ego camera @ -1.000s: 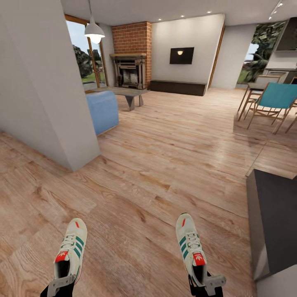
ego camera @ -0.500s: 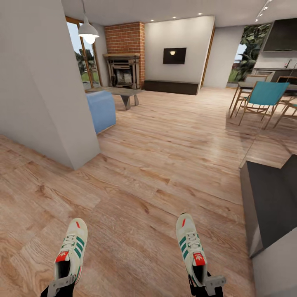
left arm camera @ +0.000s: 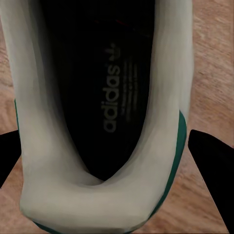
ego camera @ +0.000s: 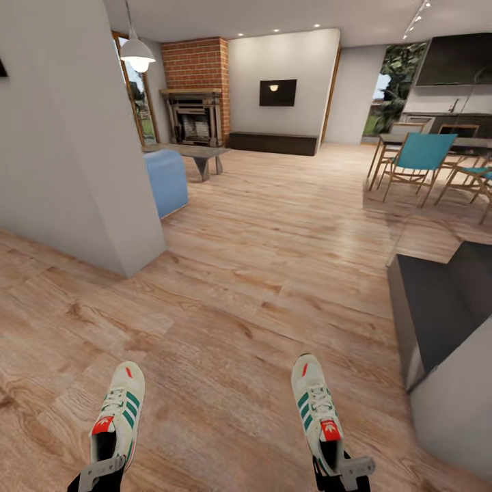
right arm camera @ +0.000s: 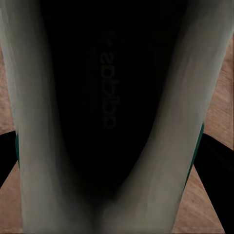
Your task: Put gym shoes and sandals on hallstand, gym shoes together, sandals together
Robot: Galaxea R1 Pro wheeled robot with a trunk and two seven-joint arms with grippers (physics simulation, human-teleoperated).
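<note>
The view has swung and the dark steps (ego camera: 437,314) now appear further left, while each gripper, left (ego camera: 99,473) and right (ego camera: 345,471), clamps a gym shoe (ego camera: 117,410) (ego camera: 316,408) by its heel above the corridor floor (ego camera: 225,328), ready for racking together.

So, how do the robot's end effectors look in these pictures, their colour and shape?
In the head view, each end effector, left and right, shows a flat light-grey metal finger with small holes on a black body. In the left wrist view the fingers appear as plain black wedges. No cables or markings can be made out.
</note>
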